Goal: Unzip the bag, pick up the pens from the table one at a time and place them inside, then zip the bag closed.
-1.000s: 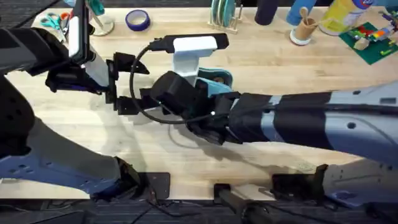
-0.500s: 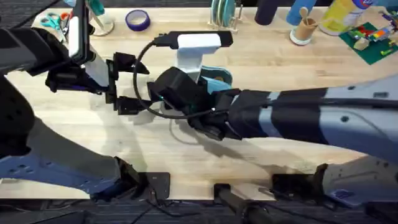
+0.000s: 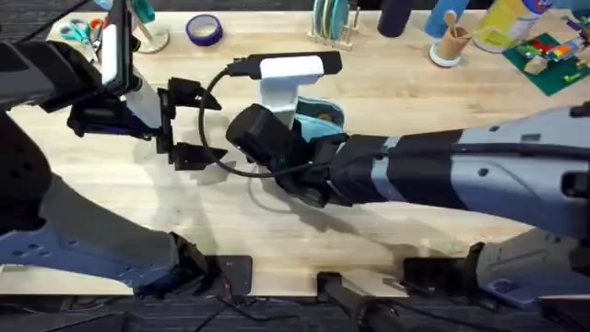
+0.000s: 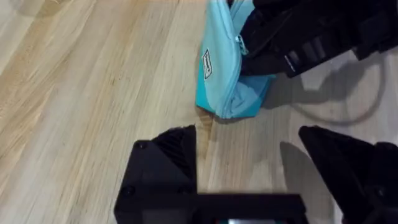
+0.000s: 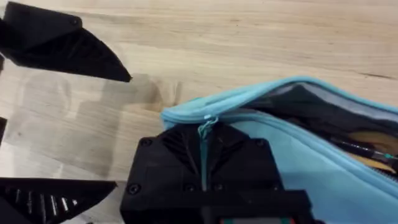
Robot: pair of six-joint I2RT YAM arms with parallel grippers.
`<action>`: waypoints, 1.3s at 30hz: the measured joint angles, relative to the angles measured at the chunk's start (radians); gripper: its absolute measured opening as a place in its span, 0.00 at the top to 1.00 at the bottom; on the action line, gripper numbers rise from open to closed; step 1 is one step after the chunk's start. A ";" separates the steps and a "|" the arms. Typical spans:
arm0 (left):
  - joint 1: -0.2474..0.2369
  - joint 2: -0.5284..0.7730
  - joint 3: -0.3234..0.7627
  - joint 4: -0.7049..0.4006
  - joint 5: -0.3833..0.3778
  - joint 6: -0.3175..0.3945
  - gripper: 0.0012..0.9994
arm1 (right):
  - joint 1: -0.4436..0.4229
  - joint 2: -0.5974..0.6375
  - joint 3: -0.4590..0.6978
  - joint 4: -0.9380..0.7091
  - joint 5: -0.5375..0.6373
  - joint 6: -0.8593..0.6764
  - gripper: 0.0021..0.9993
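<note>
The light blue bag (image 5: 292,134) lies on the table (image 3: 415,101) near the middle, mostly covered by my right arm in the overhead view, with a teal patch of the bag (image 3: 323,115) showing. Its zipper is partly open, and slim tan and dark shapes lie inside. My right gripper (image 5: 204,134) is shut on the teal zipper pull (image 5: 204,126) at the bag's end. From above, the right gripper (image 3: 265,138) sits over the bag. My left gripper (image 4: 249,146) is open, just short of the bag's end (image 4: 227,93), touching nothing. Overhead, the left gripper (image 3: 195,124) is beside the right one.
Along the far edge stand scissors (image 3: 78,32), a blue tape roll (image 3: 204,29), a dish rack (image 3: 332,18), a dark bottle (image 3: 396,17), a cup of wooden utensils (image 3: 450,41) and a green plate of bricks (image 3: 553,60). Bare wood lies to the left and front.
The right arm's wrist has shifted slightly over the bag, and its gripper has closed on the zipper pull. The left arm has stayed in place, open.
</note>
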 joint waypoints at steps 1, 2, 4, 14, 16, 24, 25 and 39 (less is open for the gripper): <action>0.000 0.000 0.000 0.000 0.000 0.000 0.01 | 0.001 0.000 0.000 0.000 0.003 0.000 0.96; 0.000 0.000 0.000 0.000 0.000 0.000 0.01 | 0.002 0.000 0.000 0.000 0.006 0.000 0.97; 0.000 0.000 0.000 0.000 0.000 0.000 0.01 | 0.005 0.000 0.000 0.000 0.010 0.000 0.97; 0.000 0.000 0.000 0.000 0.000 0.000 0.00 | 0.034 -0.047 0.000 -0.004 0.017 -0.047 0.97; 0.000 0.000 0.000 0.000 0.004 0.000 0.01 | 0.040 -0.079 0.000 -0.016 0.017 -0.053 0.97; 0.000 0.000 0.000 -0.016 0.075 0.000 0.01 | 0.043 -0.171 0.000 -0.116 0.005 -0.054 0.97; 0.000 0.000 0.000 -0.016 0.088 0.000 0.01 | 0.043 -0.176 0.000 -0.123 0.003 -0.054 0.97; -0.165 0.000 0.000 0.050 0.126 -0.011 0.01 | 0.043 -0.180 0.000 -0.131 -0.003 -0.057 0.97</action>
